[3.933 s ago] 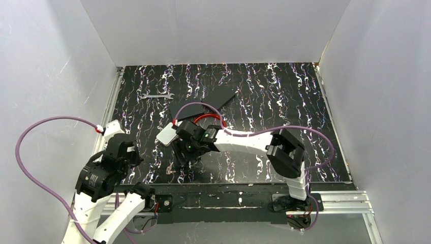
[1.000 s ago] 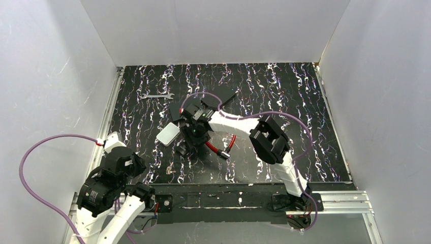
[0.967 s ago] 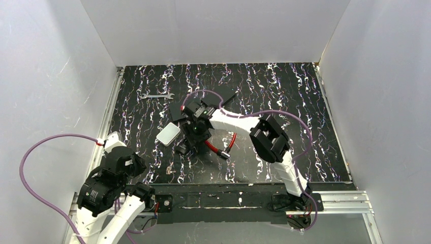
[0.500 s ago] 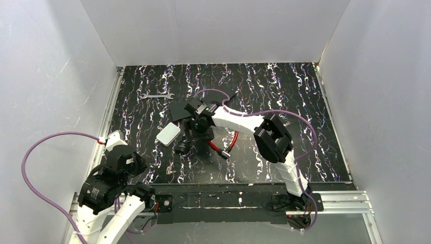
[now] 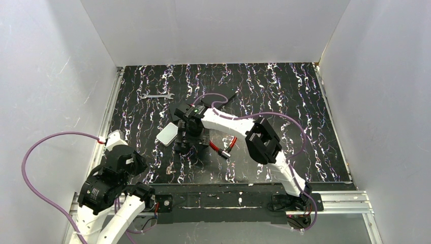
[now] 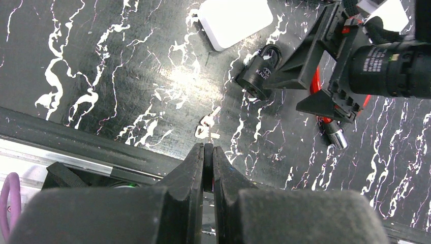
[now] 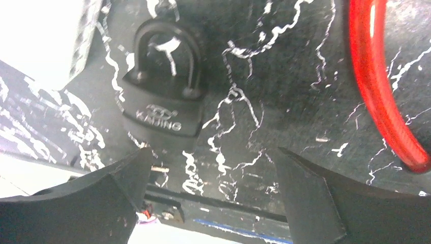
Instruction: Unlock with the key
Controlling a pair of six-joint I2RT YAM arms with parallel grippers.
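Observation:
The key (image 6: pixel 207 127), tiny and silvery on a small ring, lies on the black marbled table near the front edge; it also shows in the top view (image 5: pixel 170 171). The black padlock (image 7: pixel 162 112) lies flat beside the white box (image 6: pixel 234 20), shackle pointing away from me. My right gripper (image 7: pixel 213 152) is open and empty, its fingers hanging just above the table on the near side of the padlock (image 6: pixel 259 71). My left gripper (image 6: pixel 207 152) is shut and empty, held above the table's front edge, short of the key.
A red cable lock (image 5: pixel 225 145) with a silver end (image 6: pixel 335 137) lies just right of the right gripper. A flat silver wrench (image 5: pixel 156 95) lies at the back left. A black sheet (image 5: pixel 179 109) lies behind the right wrist. White walls enclose the table on three sides.
The right wrist has shifted a little away from me and turned over the padlock. Since the oldest frame the red cable has moved from behind the gripper to its right. The left arm has barely moved.

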